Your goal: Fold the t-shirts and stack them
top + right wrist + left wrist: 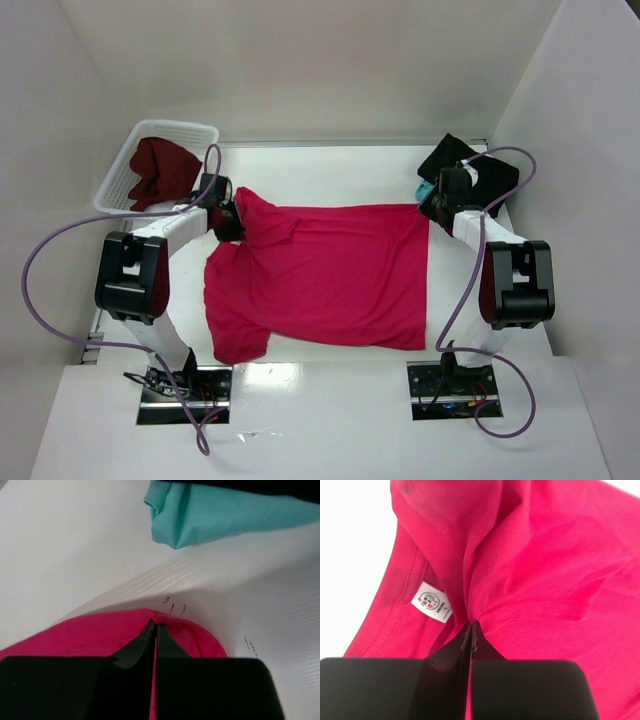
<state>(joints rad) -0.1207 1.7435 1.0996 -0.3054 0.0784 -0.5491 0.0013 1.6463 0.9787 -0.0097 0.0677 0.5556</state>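
The crimson-pink t-shirt (pixel 320 275) lies spread flat across the table's middle, collar to the left, hem to the right. My left gripper (pixel 229 222) is shut on its cloth beside the collar, near the white label (pixel 431 601). My right gripper (pixel 436 207) is shut on the shirt's far hem corner (pixel 197 632). A dark maroon t-shirt (pixel 160 170) sits crumpled in the basket. A black t-shirt (pixel 470 165) lies at the far right with a teal t-shirt (pixel 220 515) under it.
The white lattice basket (pixel 120 175) stands at the far left corner. White walls close in the table on the left, back and right. Purple cables loop beside both arms.
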